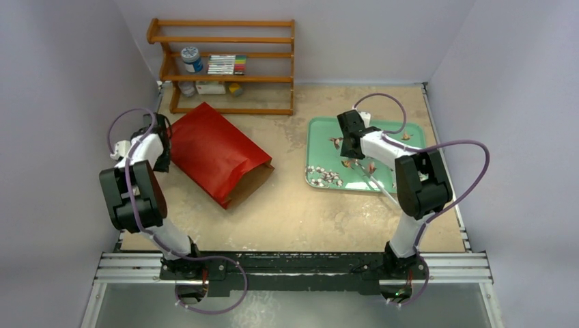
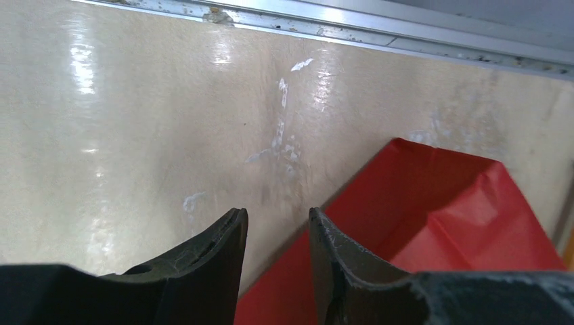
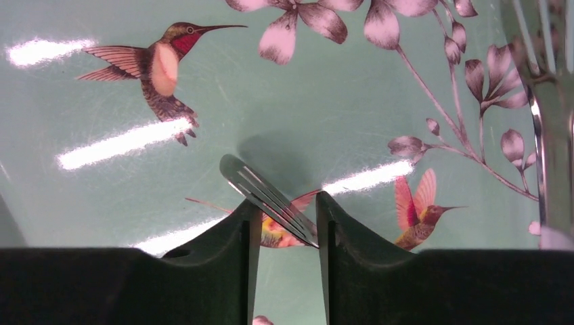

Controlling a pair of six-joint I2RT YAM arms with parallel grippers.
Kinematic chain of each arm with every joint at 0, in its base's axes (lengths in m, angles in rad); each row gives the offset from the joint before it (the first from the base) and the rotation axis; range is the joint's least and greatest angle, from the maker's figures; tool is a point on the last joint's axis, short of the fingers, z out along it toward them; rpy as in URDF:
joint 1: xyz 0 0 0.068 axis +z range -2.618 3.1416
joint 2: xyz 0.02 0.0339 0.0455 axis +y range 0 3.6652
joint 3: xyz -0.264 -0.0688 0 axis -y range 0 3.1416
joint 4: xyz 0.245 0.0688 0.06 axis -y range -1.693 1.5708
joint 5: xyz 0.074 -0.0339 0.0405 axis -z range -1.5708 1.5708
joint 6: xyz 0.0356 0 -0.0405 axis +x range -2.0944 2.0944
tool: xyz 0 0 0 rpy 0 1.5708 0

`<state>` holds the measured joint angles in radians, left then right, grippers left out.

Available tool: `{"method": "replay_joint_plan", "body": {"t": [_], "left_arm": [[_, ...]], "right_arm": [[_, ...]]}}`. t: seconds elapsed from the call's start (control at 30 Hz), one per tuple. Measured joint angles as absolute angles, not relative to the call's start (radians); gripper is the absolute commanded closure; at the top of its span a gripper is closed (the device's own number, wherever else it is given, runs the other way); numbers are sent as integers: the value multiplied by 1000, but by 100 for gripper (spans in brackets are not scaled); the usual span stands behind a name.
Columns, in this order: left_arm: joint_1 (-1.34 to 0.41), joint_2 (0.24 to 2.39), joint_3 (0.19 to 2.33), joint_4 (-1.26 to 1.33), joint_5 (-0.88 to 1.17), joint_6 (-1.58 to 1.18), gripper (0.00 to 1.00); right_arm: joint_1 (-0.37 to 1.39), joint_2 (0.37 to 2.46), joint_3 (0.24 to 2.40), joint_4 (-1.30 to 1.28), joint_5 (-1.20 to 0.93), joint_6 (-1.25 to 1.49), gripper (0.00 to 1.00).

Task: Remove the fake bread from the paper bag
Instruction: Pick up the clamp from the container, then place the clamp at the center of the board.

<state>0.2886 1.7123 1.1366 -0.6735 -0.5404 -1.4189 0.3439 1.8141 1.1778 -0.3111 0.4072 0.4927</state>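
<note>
The paper bag [image 1: 215, 152] lies flat on the table, red outside, its brown open mouth [image 1: 251, 183] facing front right. No fake bread shows in any view. My left gripper [image 1: 161, 145] is at the bag's far left closed end. In the left wrist view the left gripper [image 2: 277, 218] stands a little open, with the bag's red edge [image 2: 433, 203] running between and to the right of the fingers. My right gripper [image 1: 353, 152] hovers over the green tray [image 1: 321, 147]. In the right wrist view the right gripper [image 3: 288, 211] is closing on one arm of the metal tongs [image 3: 267, 193].
A wooden shelf [image 1: 229, 65] with a jar and small items stands at the back. The tray [image 3: 101, 81] has hummingbird and flower prints. The tongs' other arm [image 3: 552, 122] shows at the right edge. Grey walls close in on both sides.
</note>
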Motion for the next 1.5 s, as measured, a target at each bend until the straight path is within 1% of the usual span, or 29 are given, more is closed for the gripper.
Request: {"method": "replay_joint_plan", "body": {"t": [0.03, 0.17, 0.3, 0.47, 0.57, 0.73, 0.97, 1.1, 1.27, 1.5], "left_arm": [[289, 1682, 1126, -671, -538, -1419, 61], [288, 1558, 1074, -685, -537, -1421, 61], [288, 1458, 1042, -719, -539, -1422, 60], [284, 1393, 1032, -748, -543, -1425, 61], [275, 1347, 1014, -755, -546, -1441, 61], [250, 1274, 976, -778, -548, -1480, 60], [212, 1263, 975, -799, -558, -1509, 60], [190, 1262, 975, -806, -566, -1516, 60], [154, 1266, 981, -818, -585, -1536, 60], [109, 1283, 999, -830, -606, -1565, 60]], "right_arm": [[344, 1814, 1178, -311, 402, 491, 76], [344, 1811, 1177, -310, 398, 479, 91], [347, 1798, 1167, -311, 397, 474, 100], [374, 1756, 1164, -318, 405, 444, 100], [435, 1718, 1172, -334, 431, 442, 100], [632, 1700, 1222, -348, 476, 427, 100], [924, 1696, 1235, -348, 495, 366, 100], [1028, 1685, 1221, -343, 468, 311, 100], [1111, 1666, 1192, -341, 400, 248, 100], [1171, 1676, 1185, -302, 283, 158, 100]]}}
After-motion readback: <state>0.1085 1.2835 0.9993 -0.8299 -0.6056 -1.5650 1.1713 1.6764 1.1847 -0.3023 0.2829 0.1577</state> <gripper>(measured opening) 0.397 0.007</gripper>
